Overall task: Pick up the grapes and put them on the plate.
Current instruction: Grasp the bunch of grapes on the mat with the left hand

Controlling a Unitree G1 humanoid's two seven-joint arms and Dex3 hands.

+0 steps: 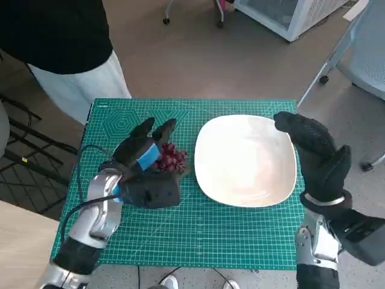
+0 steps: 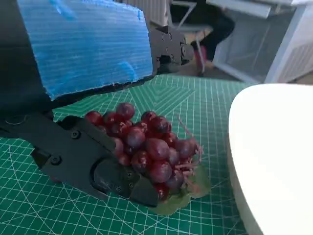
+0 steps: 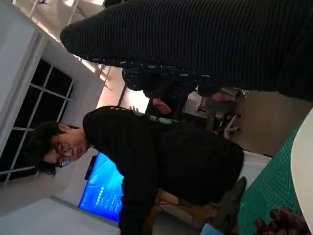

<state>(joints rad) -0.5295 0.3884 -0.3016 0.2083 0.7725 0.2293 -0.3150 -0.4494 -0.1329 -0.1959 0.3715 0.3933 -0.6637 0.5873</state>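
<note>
A bunch of dark red grapes [image 1: 173,158] [image 2: 146,144] lies on the green cutting mat [image 1: 198,232], just left of the white plate [image 1: 243,159] [image 2: 274,147]. My left hand [image 1: 146,174] sits over the bunch's left side with its fingers spread. In the left wrist view one black finger [image 2: 93,161] lies against the near side of the grapes, while another finger [image 2: 168,49] reaches past them without touching. The grapes rest on the mat. My gloved right hand [image 1: 313,150] [image 3: 220,44] hovers by the plate's right rim, fingers stretched, holding nothing. The right wrist view catches the grapes [image 3: 281,221] at its edge.
A person in a black top [image 1: 54,30] [image 3: 161,156] stands at the table's far left corner. An office chair [image 1: 367,54] and a white cabinet [image 1: 289,15] stand on the floor beyond. A wooden surface [image 1: 18,253] lies near left.
</note>
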